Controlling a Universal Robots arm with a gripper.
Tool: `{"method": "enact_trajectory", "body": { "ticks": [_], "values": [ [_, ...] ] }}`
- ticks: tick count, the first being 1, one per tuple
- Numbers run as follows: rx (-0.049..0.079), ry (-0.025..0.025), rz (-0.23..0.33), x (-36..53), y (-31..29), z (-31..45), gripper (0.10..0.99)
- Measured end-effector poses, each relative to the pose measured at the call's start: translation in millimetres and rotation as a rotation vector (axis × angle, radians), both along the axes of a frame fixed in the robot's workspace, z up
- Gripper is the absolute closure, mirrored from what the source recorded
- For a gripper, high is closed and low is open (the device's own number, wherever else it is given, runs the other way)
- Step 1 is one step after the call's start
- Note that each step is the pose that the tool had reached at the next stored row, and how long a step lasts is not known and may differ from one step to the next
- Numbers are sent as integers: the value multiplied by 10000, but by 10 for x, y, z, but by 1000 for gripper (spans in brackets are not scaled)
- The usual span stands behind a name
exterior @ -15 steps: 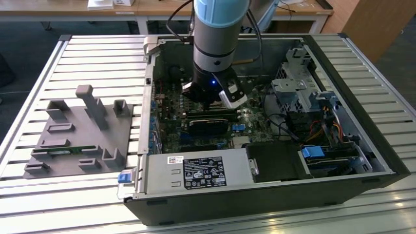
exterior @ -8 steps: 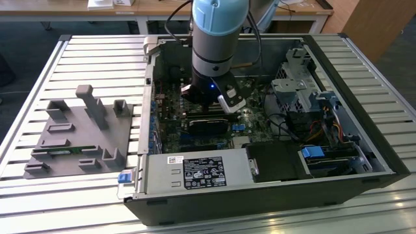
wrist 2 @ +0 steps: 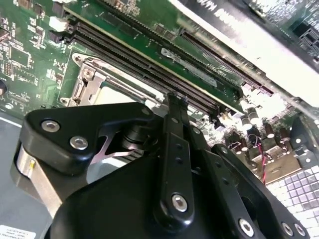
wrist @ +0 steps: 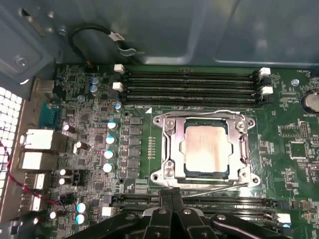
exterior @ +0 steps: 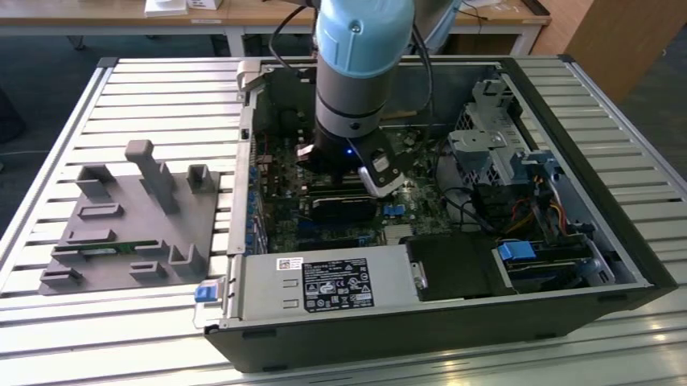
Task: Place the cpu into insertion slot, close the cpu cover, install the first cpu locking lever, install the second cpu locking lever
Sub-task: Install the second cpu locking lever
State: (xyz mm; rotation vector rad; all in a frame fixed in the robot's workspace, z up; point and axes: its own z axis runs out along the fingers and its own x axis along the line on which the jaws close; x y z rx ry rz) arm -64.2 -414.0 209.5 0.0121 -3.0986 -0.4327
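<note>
Gripper (wrist: pixel 172 195) first: my black fingers are pressed together at their tips and carry nothing, as both wrist views show. In the first wrist view the tips sit just beside the socket's near edge, over the thin wire locking lever (wrist: pixel 219 188) that runs along that edge. From the tips, the cpu (wrist: pixel 207 148) lies at about 1 o'clock, its pale metal face seated flat in the insertion slot (wrist: pixel 172 149). The silvery cpu cover (wrist: pixel 243 149) is folded down around the chip, framing it. Black memory slots (wrist: pixel 189 84) run along the far side of the socket at 12 o'clock. In the exterior view my arm (exterior: pixel 359 72) reaches down into the open computer case (exterior: pixel 601 265), which rests on a slatted table (exterior: pixel 140 80).
</note>
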Motion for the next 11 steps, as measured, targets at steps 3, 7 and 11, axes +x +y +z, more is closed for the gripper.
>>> {"method": "enact_trajectory", "body": {
  "ticks": [3,7,11],
  "values": [
    [180,-4,2,-14,-7,-18,980],
    [285,-9,2,-44,-7,-70,980],
    [317,-24,2,-61,-7,-114,980]
  ]
}}
